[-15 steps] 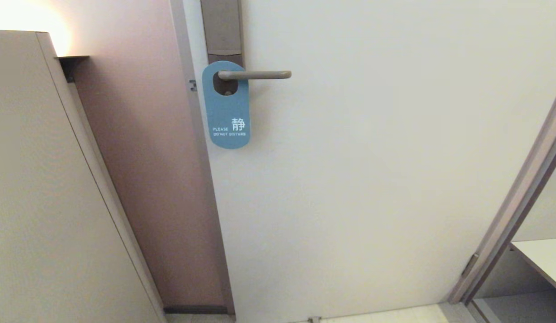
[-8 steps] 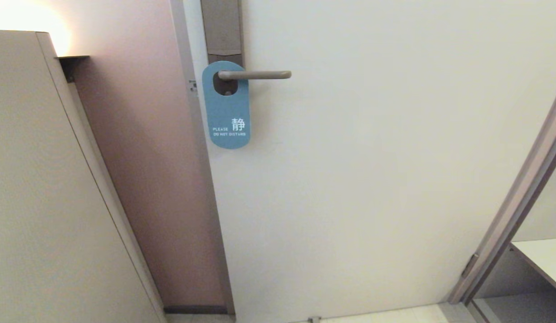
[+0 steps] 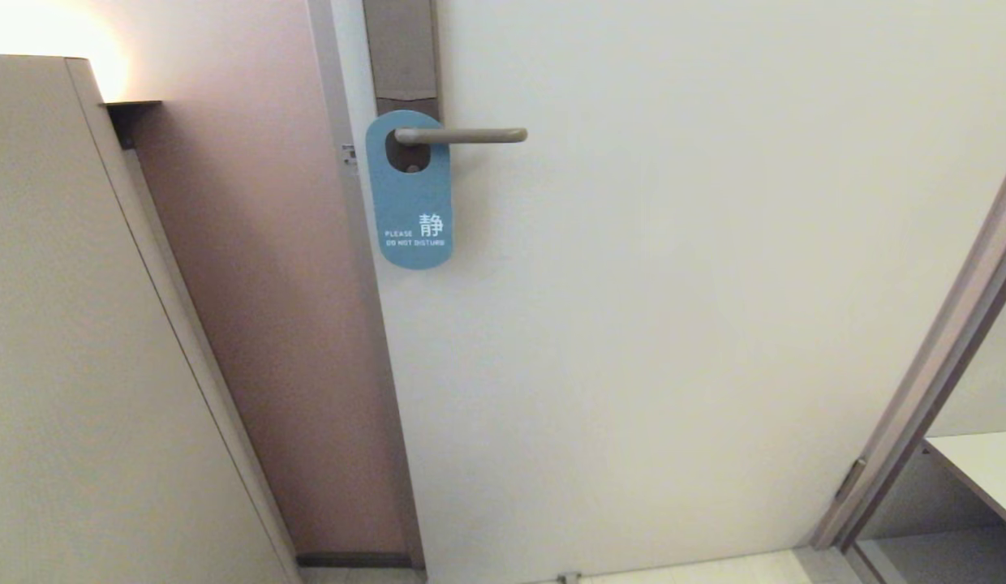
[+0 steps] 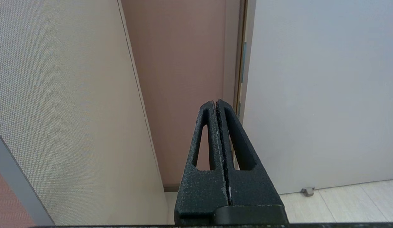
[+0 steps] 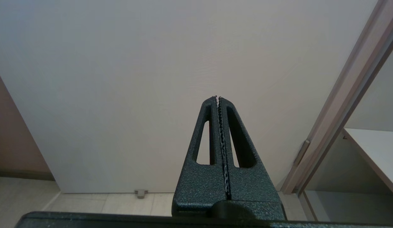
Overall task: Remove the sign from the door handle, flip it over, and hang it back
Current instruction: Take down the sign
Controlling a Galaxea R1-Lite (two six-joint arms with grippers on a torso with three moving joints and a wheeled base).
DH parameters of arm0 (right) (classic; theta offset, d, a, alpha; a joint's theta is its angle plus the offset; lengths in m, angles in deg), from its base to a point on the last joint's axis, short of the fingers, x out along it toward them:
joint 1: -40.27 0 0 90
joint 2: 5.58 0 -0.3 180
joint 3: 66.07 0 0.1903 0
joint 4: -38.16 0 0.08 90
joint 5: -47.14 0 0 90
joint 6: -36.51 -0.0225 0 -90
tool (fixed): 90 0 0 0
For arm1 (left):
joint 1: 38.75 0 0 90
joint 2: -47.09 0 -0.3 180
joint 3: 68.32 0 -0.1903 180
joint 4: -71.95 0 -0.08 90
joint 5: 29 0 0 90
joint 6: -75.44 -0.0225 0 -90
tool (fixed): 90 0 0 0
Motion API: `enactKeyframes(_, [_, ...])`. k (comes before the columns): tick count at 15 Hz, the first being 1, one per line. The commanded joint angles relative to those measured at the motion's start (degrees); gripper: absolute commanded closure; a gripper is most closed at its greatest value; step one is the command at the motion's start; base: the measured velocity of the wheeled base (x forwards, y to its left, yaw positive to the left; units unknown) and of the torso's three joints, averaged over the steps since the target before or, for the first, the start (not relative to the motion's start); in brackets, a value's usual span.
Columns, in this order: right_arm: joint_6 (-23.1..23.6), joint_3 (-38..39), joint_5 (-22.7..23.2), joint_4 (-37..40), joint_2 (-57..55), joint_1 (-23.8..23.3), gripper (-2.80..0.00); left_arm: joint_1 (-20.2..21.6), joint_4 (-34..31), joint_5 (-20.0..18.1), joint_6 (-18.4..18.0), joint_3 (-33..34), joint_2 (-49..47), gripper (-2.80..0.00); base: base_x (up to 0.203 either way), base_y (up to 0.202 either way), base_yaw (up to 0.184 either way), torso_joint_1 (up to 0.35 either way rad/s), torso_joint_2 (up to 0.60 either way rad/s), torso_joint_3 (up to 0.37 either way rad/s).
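1. The sign is likely light, thin and stiff, possibly slick on its faces; its rounded lower end at 6 o'clock, below the text, looks the best place to pinch.
2. It is a blue oblong with white "PLEASE DO NOT DISTURB" lettering and an oval hole.
3. It hangs by that hole on the door handle, the lever pointing to 3 o'clock.
4. The left gripper and right gripper both have fingers pressed together, holding nothing, low and well apart from the sign.
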Motion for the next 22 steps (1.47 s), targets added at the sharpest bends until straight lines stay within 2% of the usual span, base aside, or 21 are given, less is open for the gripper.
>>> enactKeyframes(1, [0.02,0.0,0.04,0.01,-0.1,0.0,0.0,0.01,0.01,0.07,-0.02,0.01,-0.05,0.0,0.0,0.0,0.0,0.0,0.0,0.0])
enactKeyframes(13, [0.02,0.0,0.04,0.01,-0.1,0.0,0.0,0.01,1.42,0.01,-1.09,-0.27,-0.05,0.0,0.0,0.0,0.0,0.0,0.0,0.0])
enactKeyframes(18, [0.02,0.0,0.04,0.01,-0.1,0.0,0.0,0.01,-1.74,-4.4,-1.17,-8.34,-0.93,0.0,0.0,0.0,0.0,0.0,0.0,0.0])
enactKeyframes(22, [0.02,0.0,0.04,0.01,-0.1,0.0,0.0,-0.52,-2.64,-4.36,-0.72,-15.73,-12.55,0.0,0.0,0.0,0.0,0.0,0.0,0.0])
